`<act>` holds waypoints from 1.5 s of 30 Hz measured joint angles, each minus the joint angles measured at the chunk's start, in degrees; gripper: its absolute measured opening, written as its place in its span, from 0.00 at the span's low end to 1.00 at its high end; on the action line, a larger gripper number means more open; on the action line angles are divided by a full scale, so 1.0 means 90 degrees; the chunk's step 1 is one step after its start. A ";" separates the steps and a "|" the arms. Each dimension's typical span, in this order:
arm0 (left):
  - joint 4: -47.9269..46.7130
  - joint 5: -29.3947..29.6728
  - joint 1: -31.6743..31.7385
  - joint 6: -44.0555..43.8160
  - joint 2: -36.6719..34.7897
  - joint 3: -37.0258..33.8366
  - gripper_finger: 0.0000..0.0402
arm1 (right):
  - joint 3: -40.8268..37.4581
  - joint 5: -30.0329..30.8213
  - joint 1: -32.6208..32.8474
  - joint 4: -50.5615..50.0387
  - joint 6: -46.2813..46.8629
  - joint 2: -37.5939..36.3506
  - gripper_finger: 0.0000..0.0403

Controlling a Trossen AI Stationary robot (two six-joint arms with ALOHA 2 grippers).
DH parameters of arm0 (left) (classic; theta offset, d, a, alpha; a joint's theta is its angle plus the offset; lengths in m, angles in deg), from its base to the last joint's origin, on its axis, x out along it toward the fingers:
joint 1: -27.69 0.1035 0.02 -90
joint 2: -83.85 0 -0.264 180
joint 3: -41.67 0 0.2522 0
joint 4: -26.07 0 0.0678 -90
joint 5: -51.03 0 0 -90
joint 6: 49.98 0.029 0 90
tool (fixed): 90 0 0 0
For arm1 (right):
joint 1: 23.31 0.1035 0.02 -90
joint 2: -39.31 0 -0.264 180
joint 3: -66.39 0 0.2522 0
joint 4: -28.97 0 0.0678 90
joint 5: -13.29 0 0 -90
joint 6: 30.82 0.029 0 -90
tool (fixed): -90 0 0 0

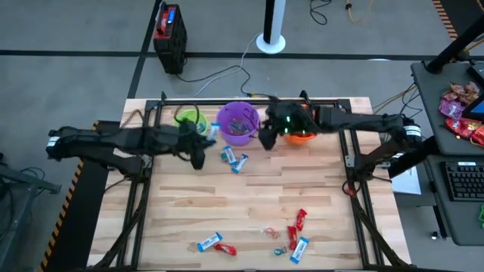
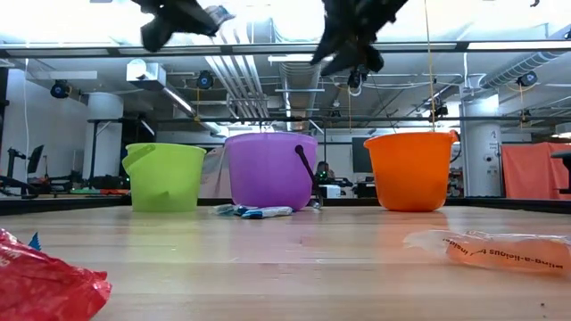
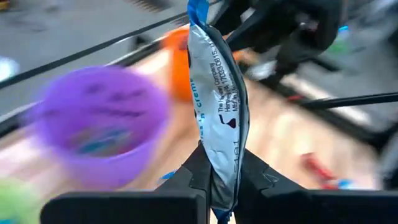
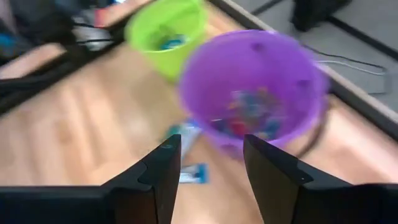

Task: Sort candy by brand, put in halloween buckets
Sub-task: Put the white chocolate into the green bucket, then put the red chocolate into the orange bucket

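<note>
My left tool (image 3: 221, 180) is clenched on a blue-and-white candy (image 3: 217, 106), which stands long axis straight up out of the fingers in the left wrist view. The purple bucket (image 1: 238, 121) lies just past it, toward centre frame in the high view, so the drop turns on carrying the candy a short way right and up-frame over that rim. The lime green bucket (image 1: 190, 121) sits just left of the purple one, close under my left arm (easy to clip, I judge). Two more blue-and-white candies (image 1: 234, 159) lie on the surface (image 1: 265, 204) right below the purple bucket.

My right tool (image 4: 211, 177) hangs released and empty, looking down at the purple bucket from beside the orange bucket (image 1: 301, 136), right of centre. It is as near the purple rim as my left, so the two arms could crowd each other there.

Farther off, the loose red and blue candies (image 1: 296, 234) lie scattered along the bottom of the high view
</note>
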 joint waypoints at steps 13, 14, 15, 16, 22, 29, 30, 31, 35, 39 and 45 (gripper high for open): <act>-0.2145 -0.0615 0.2192 0.0708 0.1042 0.1828 0.03 | 0.0836 -0.2356 -0.3188 0.0299 -0.1469 0.0927 0.32; -0.2315 -0.0631 0.2327 0.0718 0.1181 0.1908 0.03 | 0.0931 -0.2576 -0.3341 0.0306 -0.1536 0.1028 0.31; -0.2538 -0.0659 0.2442 0.0728 0.1297 0.1979 0.03 | 0.1019 -0.2762 -0.3466 0.0310 -0.1585 0.1128 0.31; -0.2839 -0.0706 0.2559 0.0728 0.1398 0.2035 0.03 | 0.1079 -0.2933 -0.3578 0.0307 -0.1654 0.1222 0.30; -0.4809 -0.0979 0.3298 0.0539 0.1929 0.1815 0.03 | 0.1288 -0.3447 -0.3770 0.0298 -0.1963 0.1597 0.29; -0.4801 -0.0925 0.3790 0.0810 0.2533 0.1374 0.11 | 0.1288 -0.3893 -0.3753 0.0097 -0.2116 0.1651 0.31; -0.4799 -0.1023 0.3845 0.0908 0.2614 0.1374 0.13 | 0.1288 -0.3899 -0.3753 0.0005 -0.2118 0.1628 0.31; -0.4800 -0.1186 0.3892 0.0956 0.2695 0.1375 0.15 | 0.1288 -0.3899 -0.3754 -0.0081 -0.2118 0.1604 0.31; -0.4799 -0.1739 0.3986 0.1123 0.2877 0.1376 0.20 | 0.1288 -0.3904 -0.3753 -0.0484 -0.2118 0.1461 0.30; -0.4792 -0.1770 0.3983 0.1248 0.2862 0.1378 0.23 | 0.1288 -0.3909 -0.3652 -0.1289 -0.1979 0.1251 0.29; -0.4591 -0.1761 0.3941 0.1341 0.2337 0.1378 0.23 | 0.1284 -0.4777 -0.2987 -0.3529 -0.1275 0.0922 0.28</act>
